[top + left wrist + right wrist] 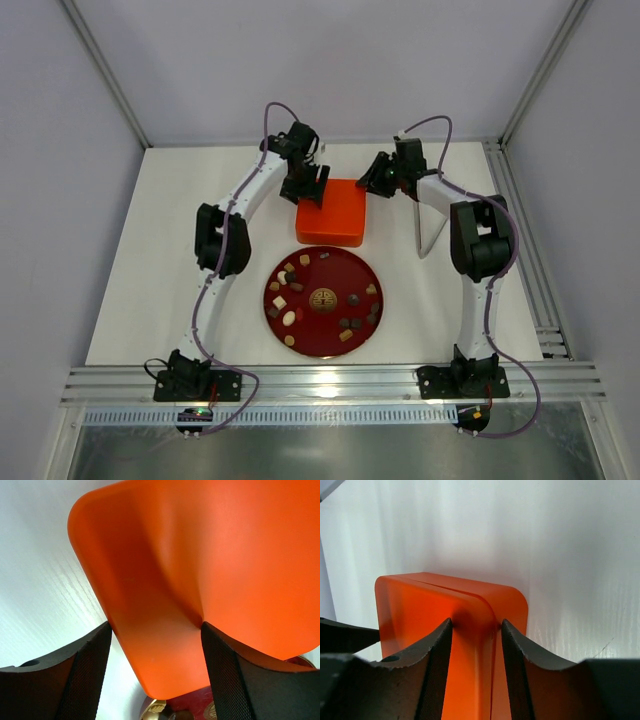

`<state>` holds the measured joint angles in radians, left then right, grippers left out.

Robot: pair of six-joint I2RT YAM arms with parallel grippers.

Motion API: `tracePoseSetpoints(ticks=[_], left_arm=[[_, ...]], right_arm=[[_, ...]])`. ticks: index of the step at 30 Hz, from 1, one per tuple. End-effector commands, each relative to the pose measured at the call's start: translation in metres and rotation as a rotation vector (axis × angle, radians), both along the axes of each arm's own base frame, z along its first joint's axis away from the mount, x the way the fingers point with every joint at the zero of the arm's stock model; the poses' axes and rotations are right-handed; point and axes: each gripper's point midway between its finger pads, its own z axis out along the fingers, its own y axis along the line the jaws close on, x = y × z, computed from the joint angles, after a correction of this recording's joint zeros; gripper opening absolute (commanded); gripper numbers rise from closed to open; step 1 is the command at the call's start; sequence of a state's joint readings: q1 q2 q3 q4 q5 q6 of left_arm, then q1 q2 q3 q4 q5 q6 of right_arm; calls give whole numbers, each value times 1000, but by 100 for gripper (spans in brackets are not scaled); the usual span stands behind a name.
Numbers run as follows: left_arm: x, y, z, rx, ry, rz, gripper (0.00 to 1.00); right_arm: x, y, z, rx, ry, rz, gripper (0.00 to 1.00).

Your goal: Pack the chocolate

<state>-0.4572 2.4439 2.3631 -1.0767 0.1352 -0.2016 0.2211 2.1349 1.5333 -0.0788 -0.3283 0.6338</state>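
Surface: white table (200, 250) inside a pale walled enclosure; arm bases at the near edge.
Top view, chocolate: about twenty small brown, tan and cream pieces of chocolate (290, 316), loose on a dark red plate (325, 272) at table centre, mostly round its edge. None is in a gripper.
Top view, tray: orange tray (332, 210) just beyond the plate, touching or nearly touching its far edge.
Top view, arms: left gripper (312, 185) at the tray's far left corner, right gripper (372, 180) at its far right corner.
Left wrist view: tray fills the frame, a shaded edge between two smooth faces where it meets one finger. Fingers (90, 655) stand wide, one on each side of the tray and both touching it; reads as a clamp on the tray. Plate just visible below.
Right wrist view: fingers (435, 655) narrowly apart, astride the tray's rounded edge, both apparently touching. Cannot tell whether they press on it.
Handling, tray (judgement): stiff, going by the smooth walls that keep their shape. Likely tilts if lifted by one edge, so support both sides.
Handling, chocolate (judgement): light, rigid, smooth, easily marked or crushed. May skid on the glossy plate.
Where to hold (judgement): one piece at a time, from above, across its narrow sides, light squeeze. Outliers first.
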Motion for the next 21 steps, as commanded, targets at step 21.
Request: tracePoseSetpoints(ticks=[21], left_arm=[[-32,23,-49,131,192,-18,71]], right_arm=[[-44,-37,-69,-634,172,41,32]])
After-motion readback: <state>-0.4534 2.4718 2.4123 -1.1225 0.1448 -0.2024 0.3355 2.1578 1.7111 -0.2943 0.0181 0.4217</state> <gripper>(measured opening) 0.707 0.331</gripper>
